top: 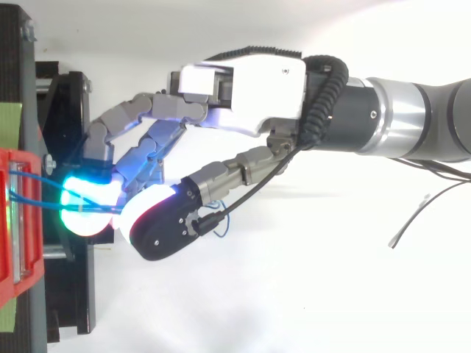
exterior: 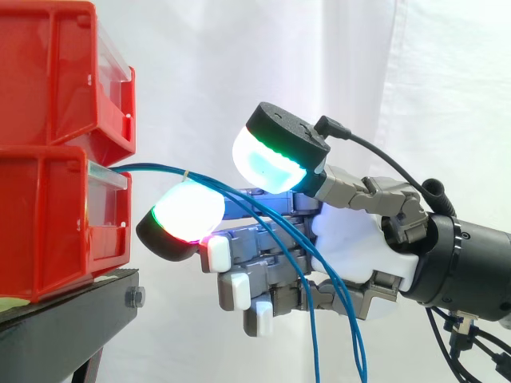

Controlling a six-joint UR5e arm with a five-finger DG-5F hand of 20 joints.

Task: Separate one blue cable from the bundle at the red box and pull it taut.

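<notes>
Two stacked red bins (exterior: 48,215), one hand (exterior: 359,247). At least two thin blue cables (exterior: 231,191), banded together, pass through its curled fingers (exterior: 188,211) and thumb.

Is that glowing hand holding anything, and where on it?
It cannot be told: the blue cables from the red box pass through the hand, but whether it grips them is unclear.

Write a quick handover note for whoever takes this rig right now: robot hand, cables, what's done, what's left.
The robot hand is close to the lower red box; I cannot tell whether it grips anything.
The blue cables leave the front of that box, run across the robot hand and hang down slack.
Done: the robot hand is at the bundle.
Left: single out one cable, hold it and pull it taut.
</notes>
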